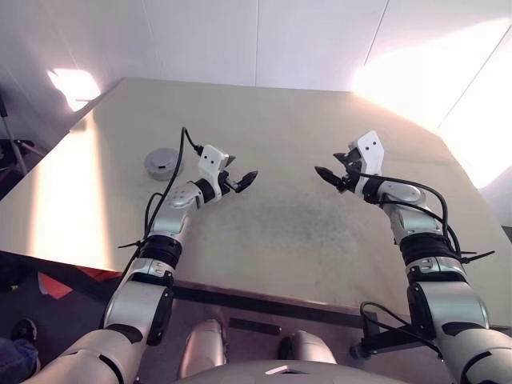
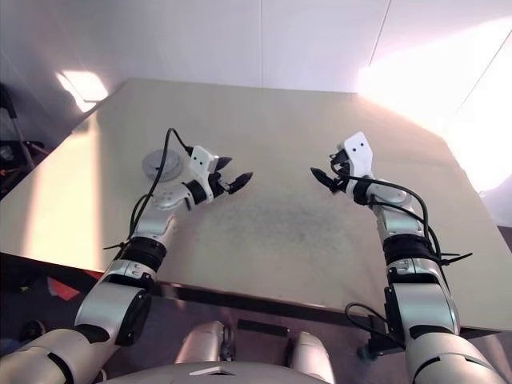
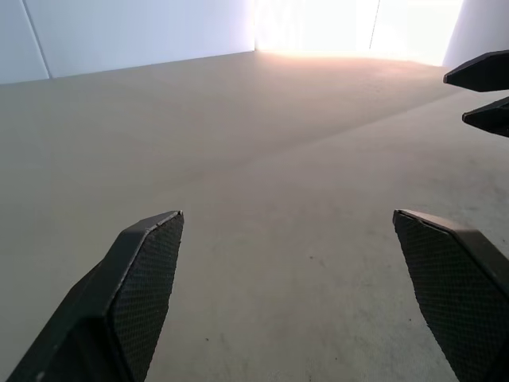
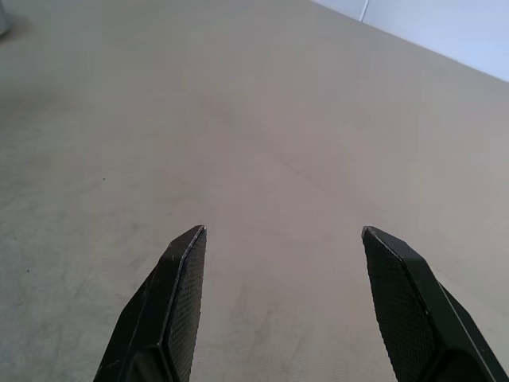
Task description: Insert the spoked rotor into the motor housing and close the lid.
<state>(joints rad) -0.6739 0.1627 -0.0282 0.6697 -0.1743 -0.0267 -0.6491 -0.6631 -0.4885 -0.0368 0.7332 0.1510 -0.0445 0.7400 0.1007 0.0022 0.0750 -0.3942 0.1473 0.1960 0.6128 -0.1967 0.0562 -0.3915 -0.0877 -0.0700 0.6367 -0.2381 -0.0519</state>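
The lid (image 1: 162,162), a grey round disc, lies on the table at the far left, beside my left forearm and behind its cable. The spoked rotor and the motor housing are hidden or out of view; I cannot tell what lies under the lid. My left gripper (image 1: 240,170) hovers over the table to the right of the lid, open and empty, its pads (image 3: 147,278) wide apart. My right gripper (image 1: 332,166) faces it across the table's middle, open, with nothing between its fingers (image 4: 179,294). Its two tips (image 3: 481,91) show in the left wrist view.
The beige table (image 1: 280,232) is bare between the two grippers, with a darker scuffed patch in its middle. Bright sunlight falls on its left edge and far right corner. White walls stand behind it. The front edge runs just below my elbows.
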